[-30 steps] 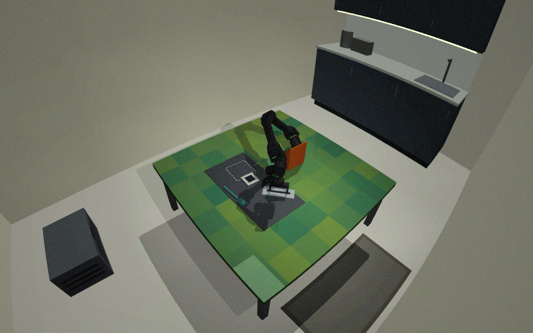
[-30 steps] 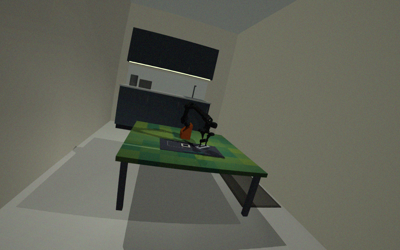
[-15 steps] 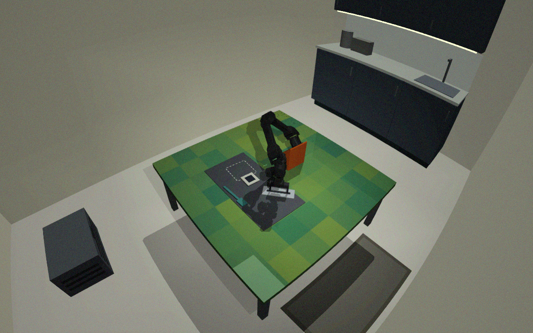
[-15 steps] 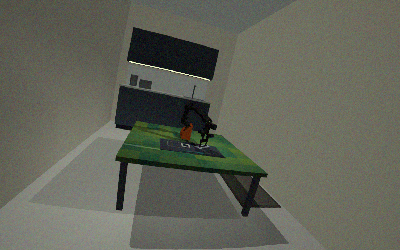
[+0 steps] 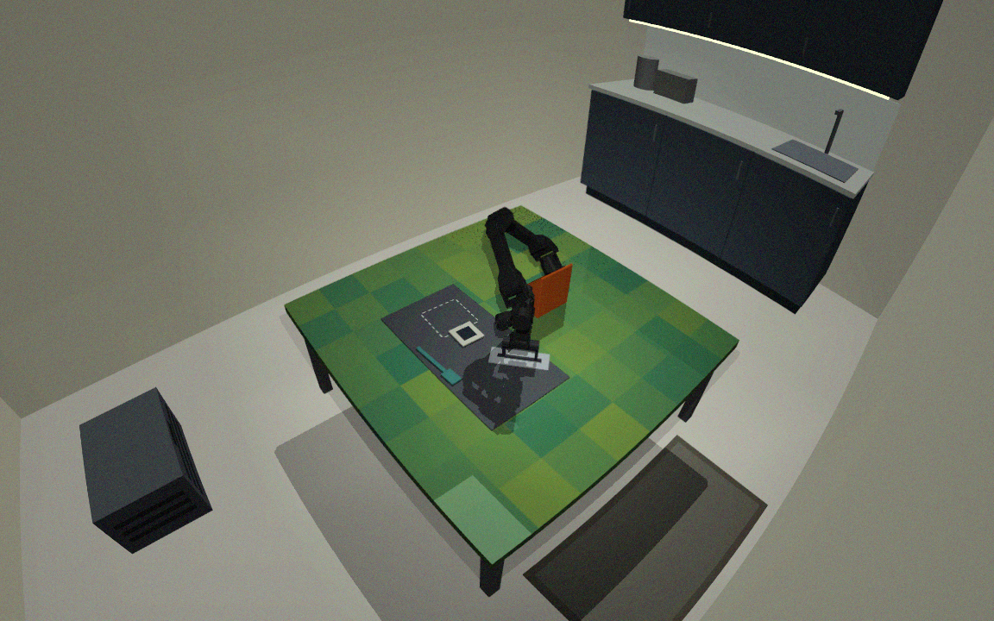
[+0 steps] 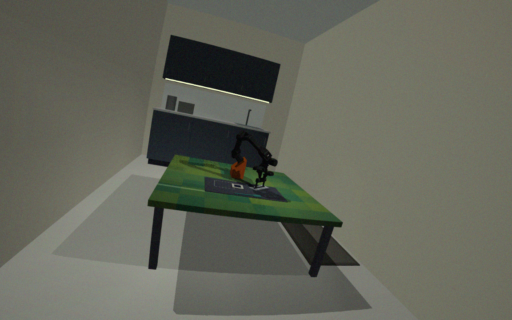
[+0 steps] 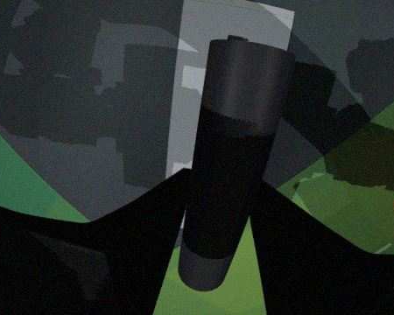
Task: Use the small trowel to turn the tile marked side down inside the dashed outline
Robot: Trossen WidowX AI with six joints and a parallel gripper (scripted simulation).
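The small trowel is a flat, light rectangular plate with a dark round handle above it. It lies on or just over the dark mat. My gripper is shut on the handle, with a finger on each side of it. The tile is a cream square with a dark centre. It lies flat on the mat, partly over the near corner of the dashed outline. The plate's underside and part of its top are hidden.
A teal tool with a long thin handle lies along the mat's edge, near the tile. An orange upright panel stands behind the mat, beside the arm. The green table carries everything. My arm's shadow falls across the mat.
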